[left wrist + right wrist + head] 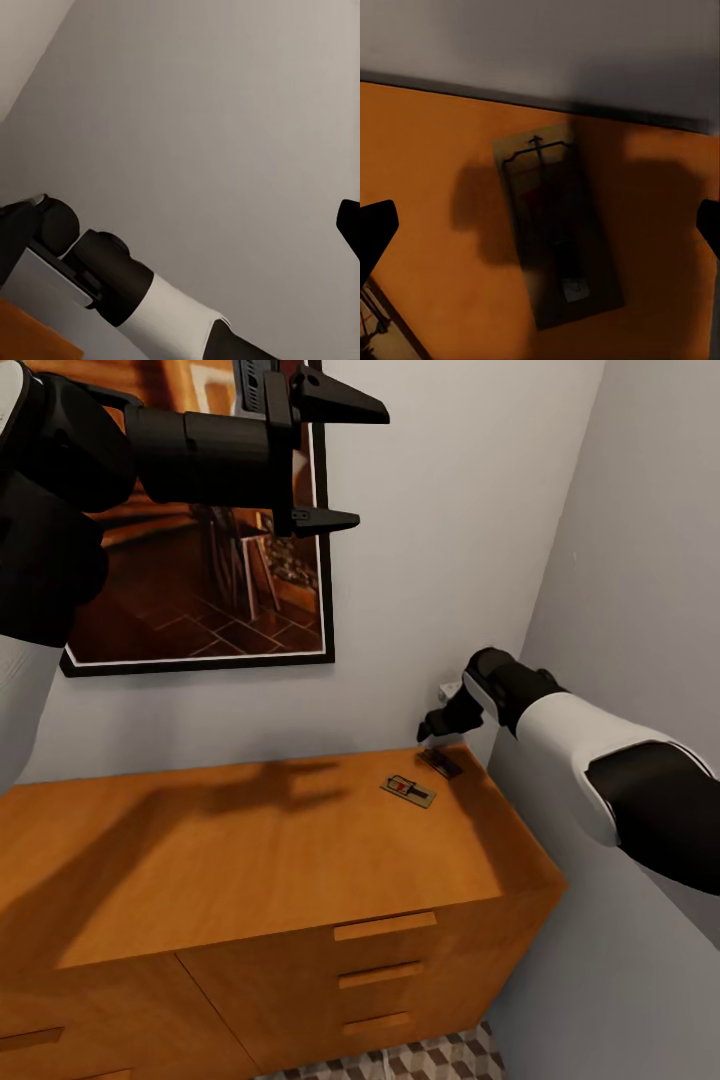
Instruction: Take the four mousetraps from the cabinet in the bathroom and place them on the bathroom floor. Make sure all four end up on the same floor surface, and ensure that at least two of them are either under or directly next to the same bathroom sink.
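Two mousetraps lie on the cabinet (250, 840) top near its right rear corner: one mousetrap (408, 790) further forward, the second mousetrap (441, 762) behind and right of it, directly below the right hand (432, 726). The left hand (325, 460) hangs high before the wall picture (215, 590). Bathroom floor (430, 1058) lies below the drawers.

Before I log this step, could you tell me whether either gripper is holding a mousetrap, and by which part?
Neither is. The left gripper hangs open and empty; the right gripper is open above a mousetrap lying on the cabinet.

No readable text.
No legible labels, brands, numbers or signs on the mousetraps (408, 790), cabinet (250, 850) or framed picture (215, 570).
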